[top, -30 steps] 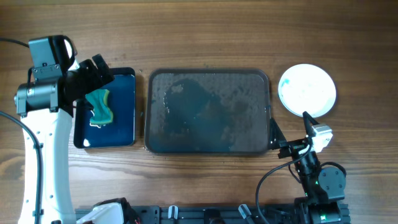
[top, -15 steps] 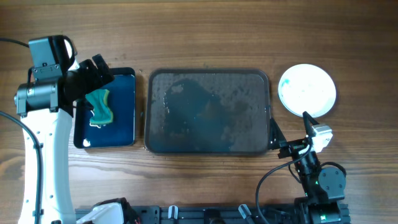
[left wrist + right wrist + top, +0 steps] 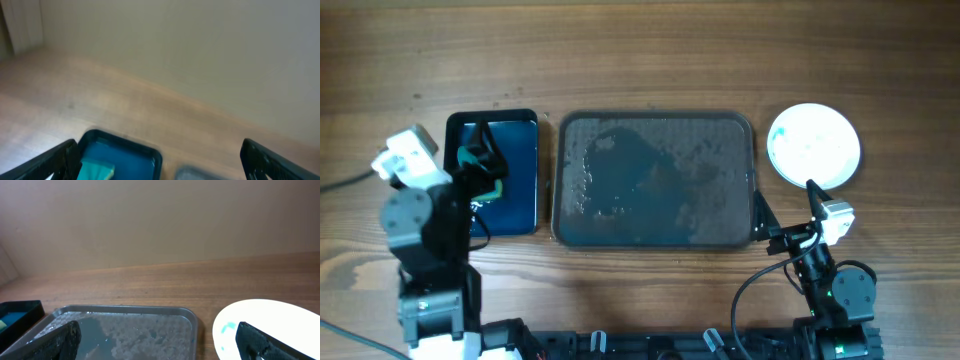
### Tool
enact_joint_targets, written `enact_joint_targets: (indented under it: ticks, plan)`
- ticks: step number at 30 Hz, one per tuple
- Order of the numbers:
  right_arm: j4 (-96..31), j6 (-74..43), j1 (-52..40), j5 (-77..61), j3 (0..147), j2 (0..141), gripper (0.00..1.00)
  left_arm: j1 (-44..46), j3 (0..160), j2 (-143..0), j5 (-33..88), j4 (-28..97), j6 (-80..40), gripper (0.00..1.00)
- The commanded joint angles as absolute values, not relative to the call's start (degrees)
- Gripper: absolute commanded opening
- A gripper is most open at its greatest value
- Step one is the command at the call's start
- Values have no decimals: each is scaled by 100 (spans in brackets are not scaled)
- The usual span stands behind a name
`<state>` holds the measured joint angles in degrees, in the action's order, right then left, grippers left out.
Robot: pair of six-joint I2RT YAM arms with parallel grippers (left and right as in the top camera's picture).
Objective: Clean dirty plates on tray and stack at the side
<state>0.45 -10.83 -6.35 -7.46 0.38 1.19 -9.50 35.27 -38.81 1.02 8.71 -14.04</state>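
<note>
The large dark tray (image 3: 655, 125) lies in the middle of the table, wet and with no plate on it; it also shows in the right wrist view (image 3: 125, 311). A round white plate (image 3: 814, 145) with faint teal smears lies on the bare wood to the tray's right, and shows in the right wrist view (image 3: 272, 322). I cannot tell whether other plates lie under it. My right gripper (image 3: 788, 205) (image 3: 162, 345) is open and empty, in front of the gap between tray and plate. My left gripper (image 3: 480, 185) (image 3: 160, 165) is open and empty over the small tray.
A smaller black tray with a blue bottom (image 3: 520, 170) (image 3: 125, 155) lies left of the large tray. A teal sponge (image 3: 472, 158) (image 3: 95, 172) lies in it. Bare wood-grain tabletop (image 3: 650, 50) runs along the back.
My left arm has risen a little and turned its gripper, staying at the left of the small tray. Its gripper now points over that tray. The right arm has not moved.
</note>
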Motion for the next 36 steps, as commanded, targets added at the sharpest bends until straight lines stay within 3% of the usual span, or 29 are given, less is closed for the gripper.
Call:
enact_joint_targets:
  ticks: [1, 14, 18, 36]
  plan:
    - [58, -1168, -657, -794, 30, 80, 100, -967, 1774, -2783, 331, -139, -1391, 100]
    - [58, -1166, -657, -792, 30, 80, 100, -961, 95, -523, 401, -209, -764, 100]
    - [58, -1166, -657, -792, 30, 80, 100, -958, 32, -119, 386, 447, -770, 100]
    - [58, -1168, -657, -775, 30, 80, 100, -961, 34, -49, 384, 414, -770, 100]
